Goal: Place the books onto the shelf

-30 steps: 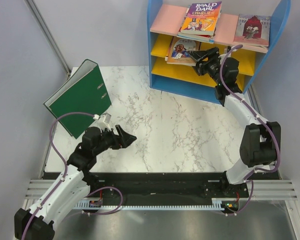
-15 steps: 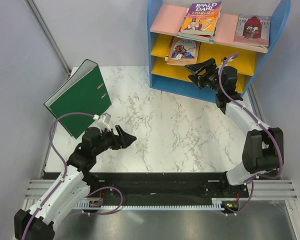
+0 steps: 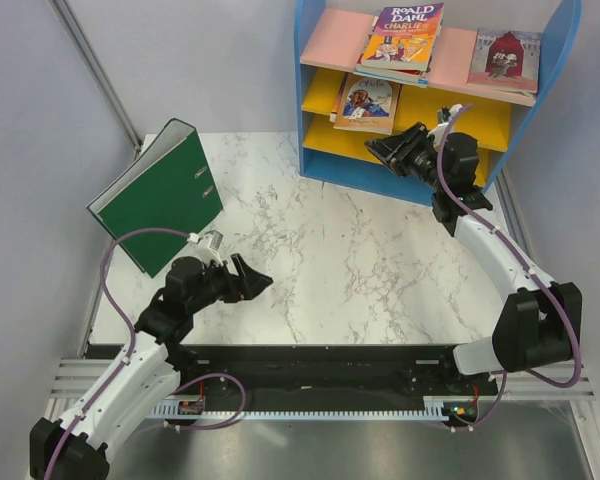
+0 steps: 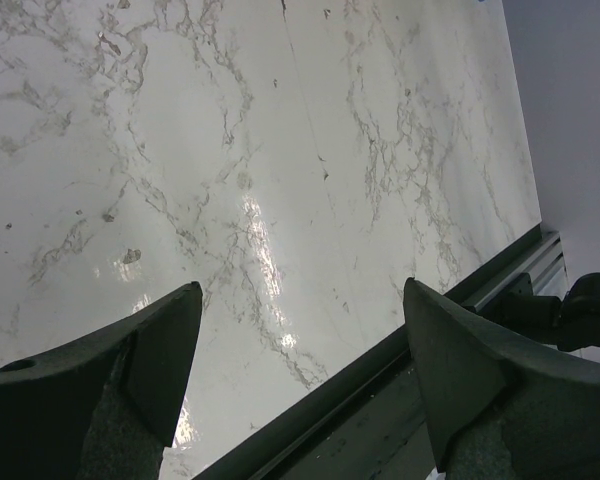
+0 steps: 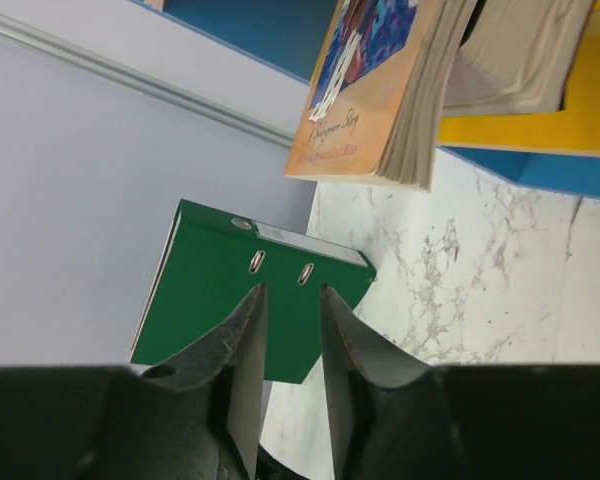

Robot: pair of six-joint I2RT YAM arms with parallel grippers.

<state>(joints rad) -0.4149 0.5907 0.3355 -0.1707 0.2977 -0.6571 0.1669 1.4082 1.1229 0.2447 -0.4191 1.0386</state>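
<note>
Blue-framed shelf (image 3: 345, 170), its top board (image 3: 335, 40) pink, its lower boards (image 3: 320, 95) yellow; desk (image 3: 330, 250) of white marble with grey veining; ring binder (image 3: 160, 195) plain dark green; purple book (image 3: 402, 40) lettered in yellow; tan-orange book (image 3: 365, 103) with a blue picture; arms (image 3: 120, 390) white with black joints.

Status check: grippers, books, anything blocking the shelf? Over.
Left gripper open, empty, over table. Right gripper narrowly open, empty, before the shelf. Roald Dahl book on pink board, tan book overhanging yellow board. Nothing blocking; green binder far left.

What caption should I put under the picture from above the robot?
Books lie on the blue shelf; right gripper hovers empty beside it, left gripper open over the table.
</note>
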